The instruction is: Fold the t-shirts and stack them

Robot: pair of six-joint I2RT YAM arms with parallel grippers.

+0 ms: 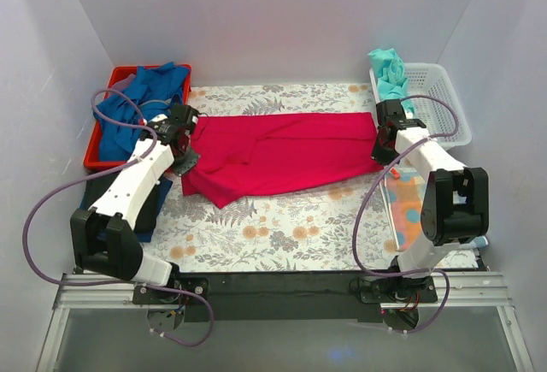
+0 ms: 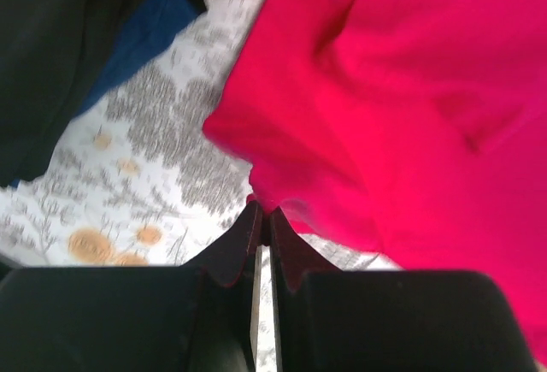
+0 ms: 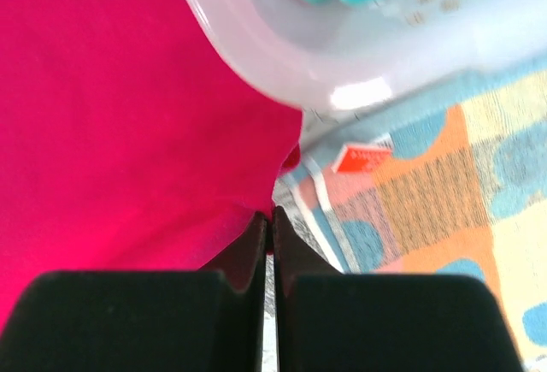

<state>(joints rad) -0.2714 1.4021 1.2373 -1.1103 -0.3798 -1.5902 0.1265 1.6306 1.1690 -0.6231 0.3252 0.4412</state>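
Centrally, spread wide over the fern-and-flower printed tablecloth (image 1: 282,227): crimson t-shirt (image 1: 282,154), soft matte knit, drawn into a long band, its left part doubled over in loose creases. Pinched at its 2 ends.

Left gripper (image 2: 261,218): dark wedge-shaped fingers pressed together on the shirt's rounded lower-left hem, only a hairline slit between them. Right gripper (image 3: 269,216): same dark tapered fingers, closed tight on the right edge of the crimson cloth.

Just beside that edge, the smooth rounded corner of a white plastic basket (image 3: 282,56), lattice-walled, with a crumpled teal t-shirt (image 1: 391,73) draped over its far-left rim. Nearer than the basket, under the right arm, a spotted patchwork cloth (image 1: 408,201), orange and blue blotches with a woven look.

At far left, a rectangular red bin (image 1: 94,163) heaped with crumpled blue fabric (image 1: 141,103). Near the left arm, flat on the tablecloth, a black folded t-shirt (image 2: 51,64) with a dark blue folded t-shirt (image 2: 141,43) showing along its edge, both clear of the crimson hem.
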